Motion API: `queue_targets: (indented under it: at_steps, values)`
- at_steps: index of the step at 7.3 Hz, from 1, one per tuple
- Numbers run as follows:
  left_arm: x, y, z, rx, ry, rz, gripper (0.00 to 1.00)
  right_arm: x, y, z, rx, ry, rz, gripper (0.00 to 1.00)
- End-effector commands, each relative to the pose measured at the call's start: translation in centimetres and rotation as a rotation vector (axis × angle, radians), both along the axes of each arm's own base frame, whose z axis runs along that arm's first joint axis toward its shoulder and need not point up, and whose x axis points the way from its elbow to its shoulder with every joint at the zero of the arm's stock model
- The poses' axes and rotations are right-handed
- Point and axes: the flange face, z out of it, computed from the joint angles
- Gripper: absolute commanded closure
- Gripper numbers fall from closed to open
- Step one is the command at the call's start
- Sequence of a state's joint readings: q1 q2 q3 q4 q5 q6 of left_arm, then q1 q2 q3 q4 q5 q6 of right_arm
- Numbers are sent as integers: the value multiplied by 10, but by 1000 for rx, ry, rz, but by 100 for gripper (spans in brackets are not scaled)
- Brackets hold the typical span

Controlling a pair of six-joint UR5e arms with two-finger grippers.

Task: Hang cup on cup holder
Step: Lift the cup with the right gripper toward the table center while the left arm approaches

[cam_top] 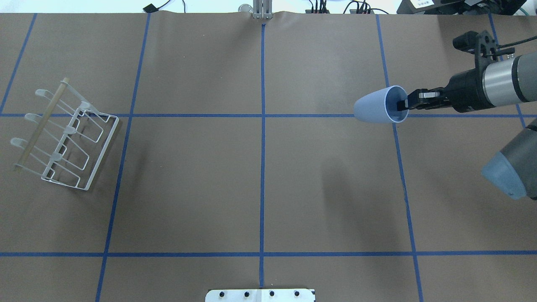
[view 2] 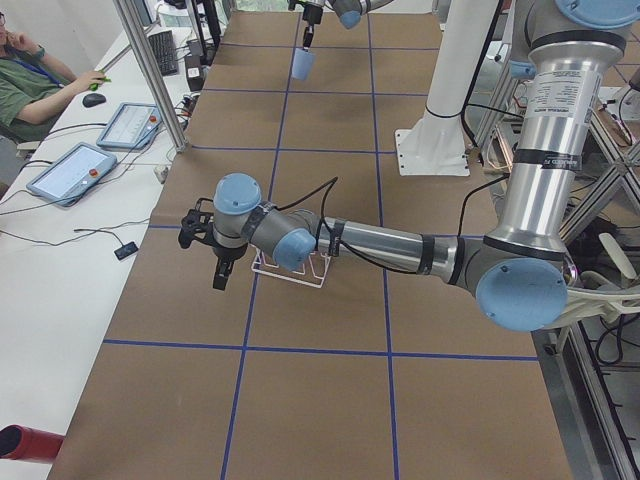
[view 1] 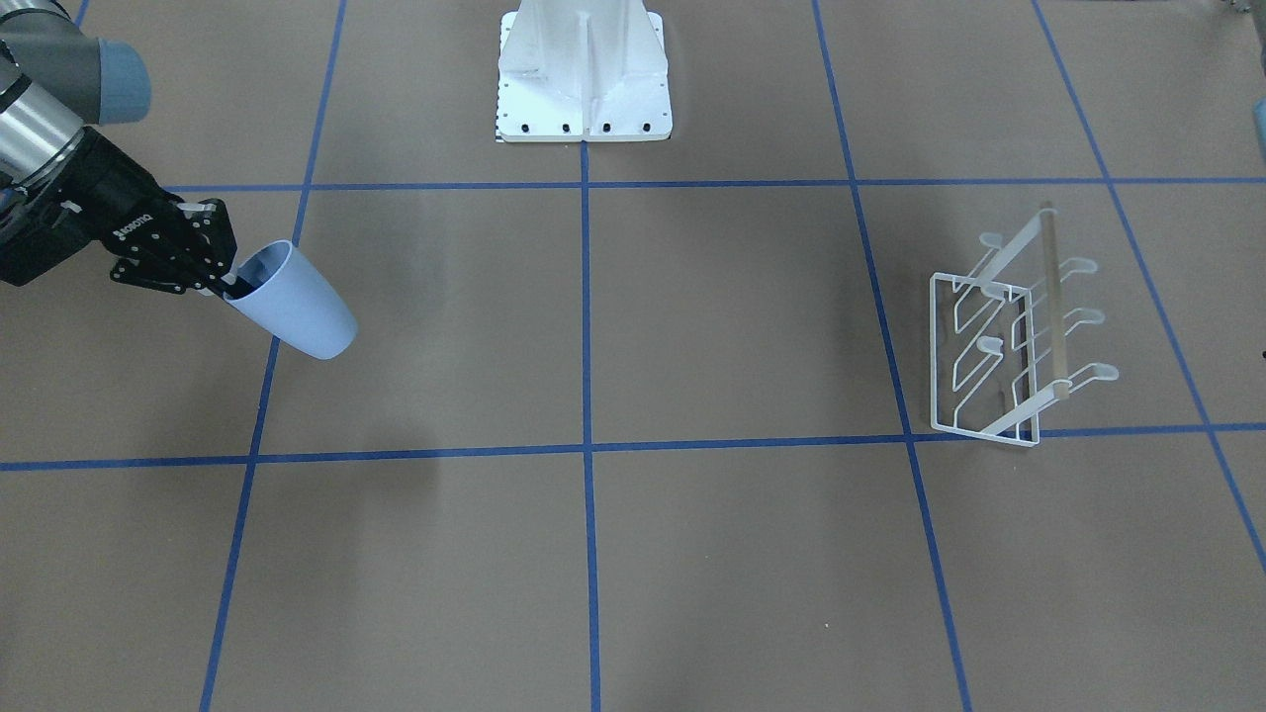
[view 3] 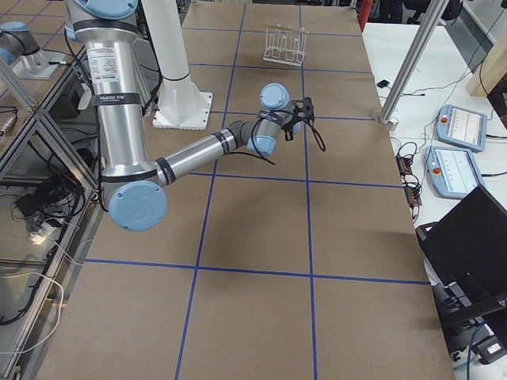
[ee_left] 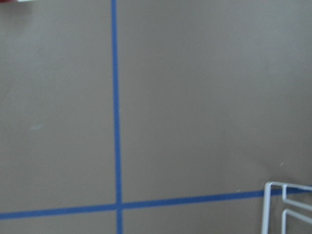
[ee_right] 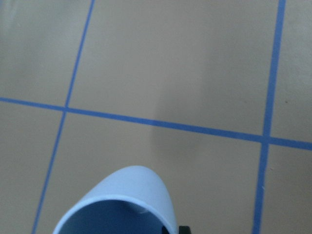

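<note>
**Right arm holds cup, rack far across table**

Brown table (cam_top: 188, 188) covered in paper-like sheet, split into big squares by blue tape lines (cam_top: 262, 167). White robot base (view 1: 584, 69) bolted at the robot-side edge, on the centre tape line. Side views show a lab room: aluminium posts, cables, and control tablets (view 2: 70, 170) on a white bench alongside the table. Seated operator (view 2: 25, 80) at that bench.

Right gripper (cam_top: 402, 105) is on the robot's right half. Jaws pinched on the rim of the cup (cam_top: 373, 110), one finger inside the mouth and one outside. Cup is tipped on its side, base pointing toward table centre, held off the surface with its shadow lower on the sheet. Right wrist view shows only the cup rim (ee_right: 131, 195) over tape lines.

Cup holder (cam_top: 103, 153) stands on the robot's left half, well apart from the cup, wooden rod (cam_top: 42, 121) on its outer side, prongs bare.

Left gripper (view 2: 222, 268) hangs near the cup holder, seen from the side only; cannot tell how far the jaws are open. Left wrist view catches a corner of the rack frame.
</note>
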State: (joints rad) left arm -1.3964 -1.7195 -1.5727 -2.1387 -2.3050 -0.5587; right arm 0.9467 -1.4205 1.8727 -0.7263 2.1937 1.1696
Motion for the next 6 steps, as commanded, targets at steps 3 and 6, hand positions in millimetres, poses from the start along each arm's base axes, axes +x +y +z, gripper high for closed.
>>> queue_targets:
  at_steps: [3,6]
  values:
    - [52,43,-84,13,572,-190,8,-56,40,-74,-84,-420,151,100]
    - [86,71,-163,-100,980,-116,2,-63,77,-100,-63,-691,93,100]
